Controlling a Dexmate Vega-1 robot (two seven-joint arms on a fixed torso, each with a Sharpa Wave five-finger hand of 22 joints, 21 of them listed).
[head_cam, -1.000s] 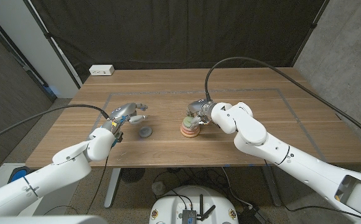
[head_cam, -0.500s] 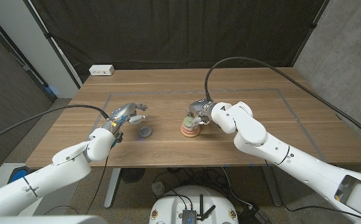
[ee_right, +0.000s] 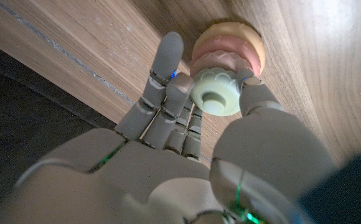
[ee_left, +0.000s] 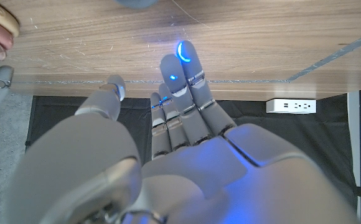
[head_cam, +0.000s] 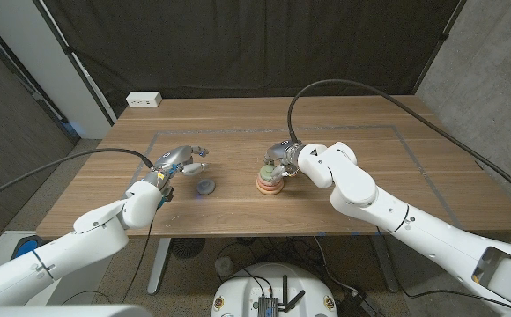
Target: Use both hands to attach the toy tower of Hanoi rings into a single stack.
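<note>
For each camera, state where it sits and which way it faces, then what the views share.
Head view: on the robot's head, looking down at the wooden table; both arms, left hand, right hand.
Left wrist view: on the left wrist, along the left hand towards the table edge.
Right wrist view: on the right wrist, along the right hand at the ring stack.
Shared: ring stack, head and right wrist views.

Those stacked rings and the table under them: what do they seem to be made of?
The stacked rings look like matte painted wood or plastic; the pastel peach, pink and pale green faces show no shine, so I can't say which. The table looks like wood or wood veneer with a satin finish: its brown grain runs in long streaks.
</note>
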